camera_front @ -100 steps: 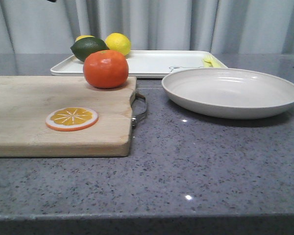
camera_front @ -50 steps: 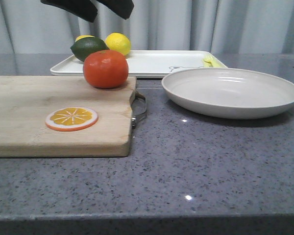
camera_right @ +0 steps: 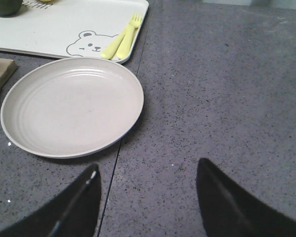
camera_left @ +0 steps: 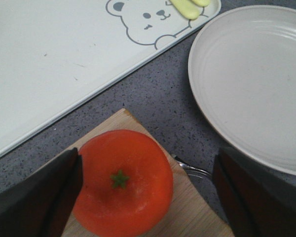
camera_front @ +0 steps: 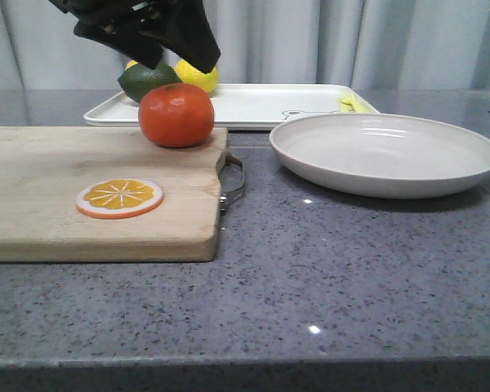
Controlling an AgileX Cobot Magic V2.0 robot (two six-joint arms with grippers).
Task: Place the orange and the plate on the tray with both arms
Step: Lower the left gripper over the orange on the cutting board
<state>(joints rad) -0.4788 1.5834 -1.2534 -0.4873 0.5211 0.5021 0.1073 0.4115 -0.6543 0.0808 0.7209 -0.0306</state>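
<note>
Overhead, upper left, the left gripper hangs jaws spread above the orange. Right gripper, also spread, hovers lower right of the plate.

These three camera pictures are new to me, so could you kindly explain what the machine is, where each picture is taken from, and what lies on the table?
It is a robot with two arms, each ending in a two-fingered hand. One picture looks forward over the table; the other two come from cameras on the wrists, with the dark fingers at the bottom edge.

On the grey table lie a wooden cutting board carrying an orange and an orange slice, a round plate, and behind them a white tray holding a lime, a lemon and yellow cutlery.

The left hand hangs open above the orange. The right hand is open near the plate. Neither holds anything.
</note>
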